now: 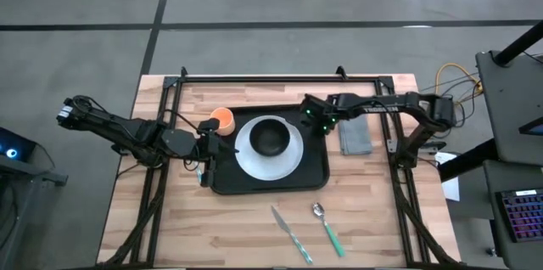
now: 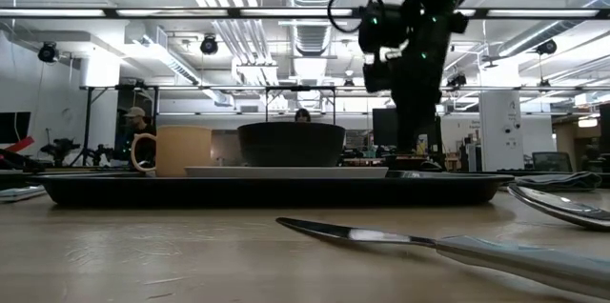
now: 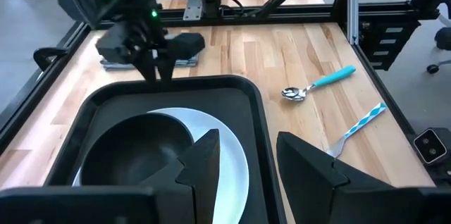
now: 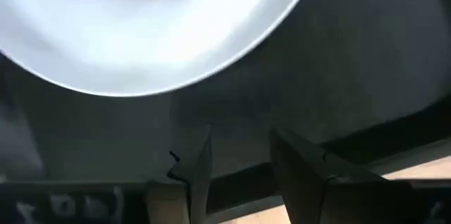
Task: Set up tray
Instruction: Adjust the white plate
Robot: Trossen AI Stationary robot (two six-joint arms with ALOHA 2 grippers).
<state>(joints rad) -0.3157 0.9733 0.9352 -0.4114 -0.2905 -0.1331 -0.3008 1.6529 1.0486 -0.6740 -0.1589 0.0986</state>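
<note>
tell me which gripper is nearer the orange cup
Left. The left gripper hovers high above the tray's left edge, on the orange cup's side. The right gripper is over the tray's far right corner, across the plate.

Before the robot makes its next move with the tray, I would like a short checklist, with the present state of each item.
1. Tray lies flat on the table: ok.
2. Plate and black bowl sit inside the tray: ok.
3. Orange cup is on the tray, at its far left corner: ok.
4. Left end effector is high above the tray's left rim, fingers apart: ok; whether they touch the rim: no.
5. Right end effector is at the far right corner, fingers apart over the rim: ok.
6. Napkin, spoon and knife are placed on the tray: not ok, all lie on the table.
</note>
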